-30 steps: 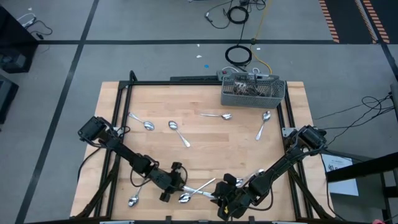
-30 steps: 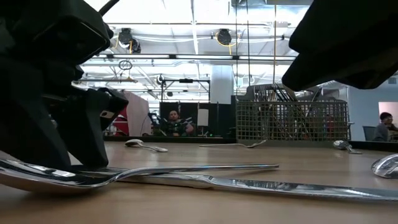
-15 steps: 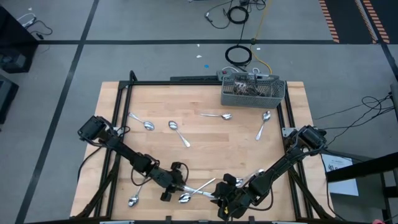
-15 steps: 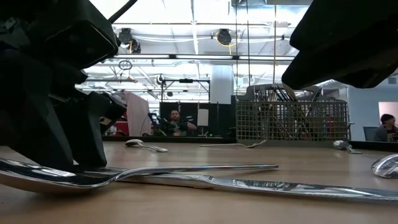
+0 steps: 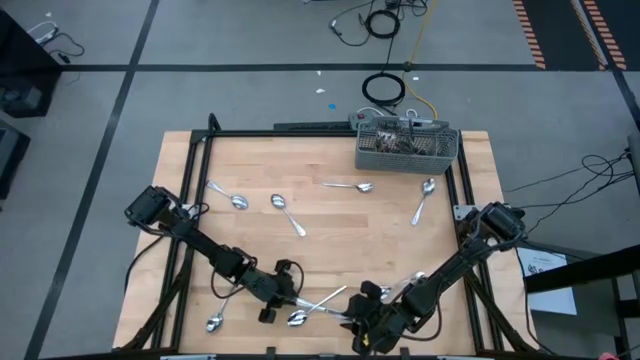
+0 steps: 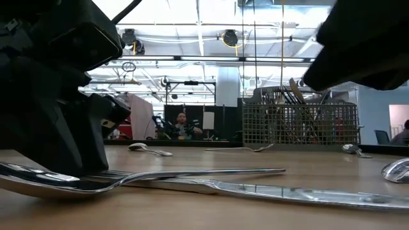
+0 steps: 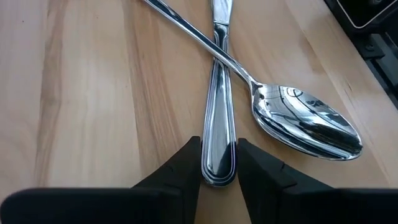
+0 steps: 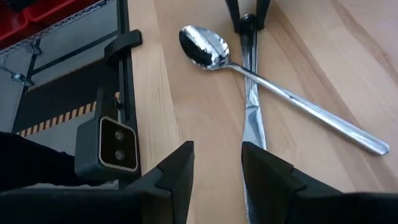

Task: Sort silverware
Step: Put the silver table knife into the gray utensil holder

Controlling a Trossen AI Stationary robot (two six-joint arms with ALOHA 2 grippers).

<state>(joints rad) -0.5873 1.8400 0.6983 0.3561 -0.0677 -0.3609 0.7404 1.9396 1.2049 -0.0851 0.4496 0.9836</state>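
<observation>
Gripping a knife handle end, left jaws sit near bench front edge beside a crossing spoon; wrist view only. Right jaws open, empty.

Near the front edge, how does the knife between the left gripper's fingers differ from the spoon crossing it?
The knife has a thick, straight ridged handle; the spoon has a thin stem ending in a wide oval bowl. The knife's handle end sits between the left gripper's fingers; the spoon lies free. The spoon's stem crosses over the knife at an angle. Both are shiny silver metal lying on the wooden table.
</observation>
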